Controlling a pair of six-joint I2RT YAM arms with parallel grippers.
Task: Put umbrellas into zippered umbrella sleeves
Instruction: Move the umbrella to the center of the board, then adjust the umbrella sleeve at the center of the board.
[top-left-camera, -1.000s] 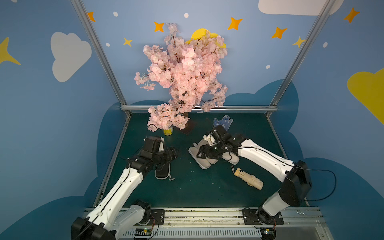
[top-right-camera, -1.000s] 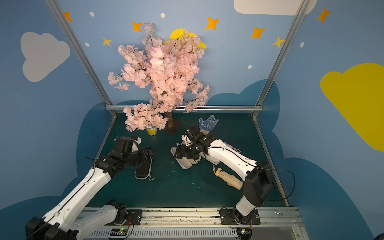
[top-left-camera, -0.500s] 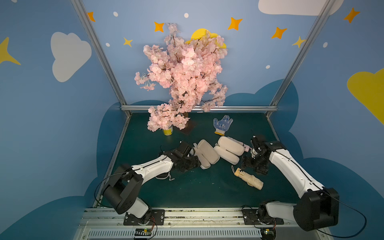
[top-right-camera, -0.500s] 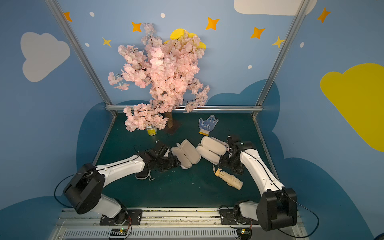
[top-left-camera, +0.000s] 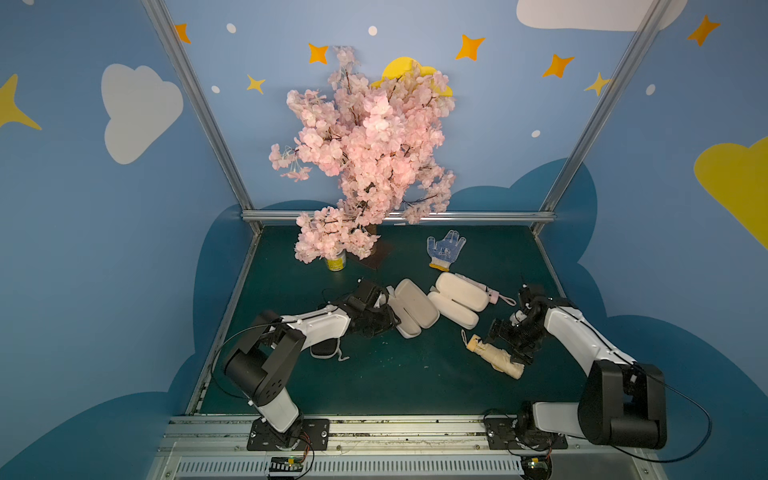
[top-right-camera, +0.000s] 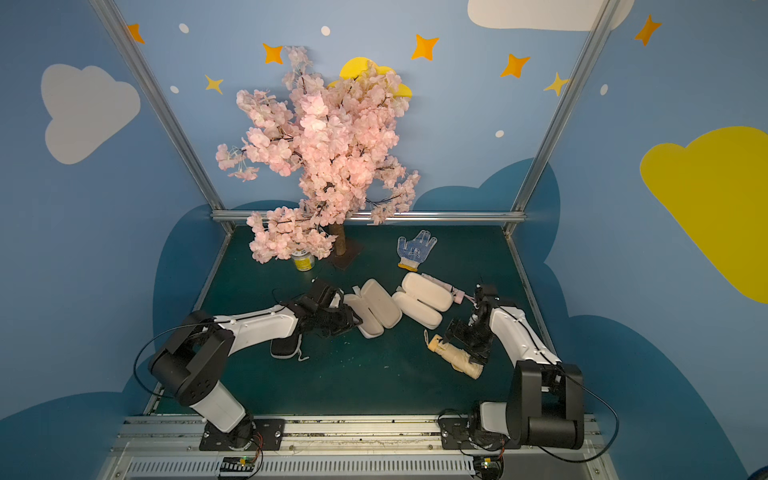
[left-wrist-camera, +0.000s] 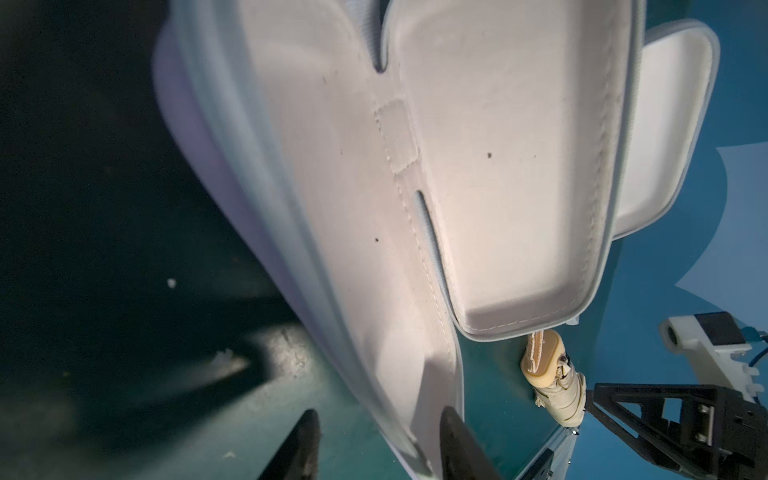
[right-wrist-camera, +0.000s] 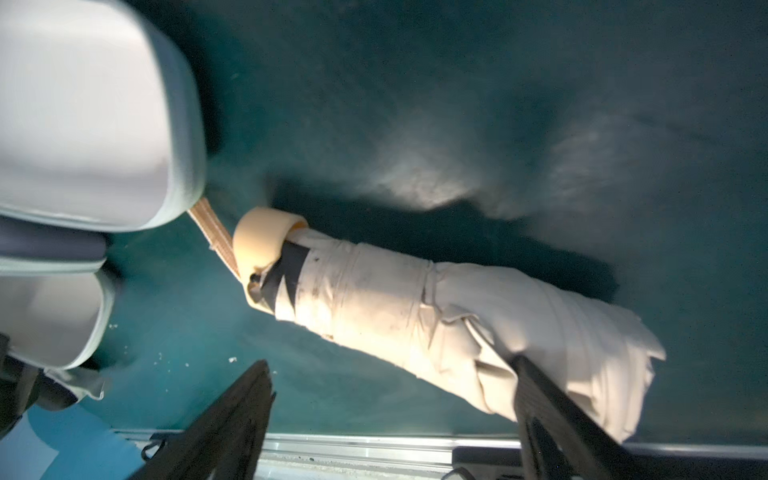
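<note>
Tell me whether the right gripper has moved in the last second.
Yes. The right gripper has swung away from the dotted glove, toward the front rail, and now hangs open over the cream umbrella; the glove has not shifted.

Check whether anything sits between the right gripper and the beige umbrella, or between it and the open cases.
Nothing visible does. The open right gripper hangs directly over the beige umbrella, and only bare green mat lies between it and the open lavender case and white case.
</note>
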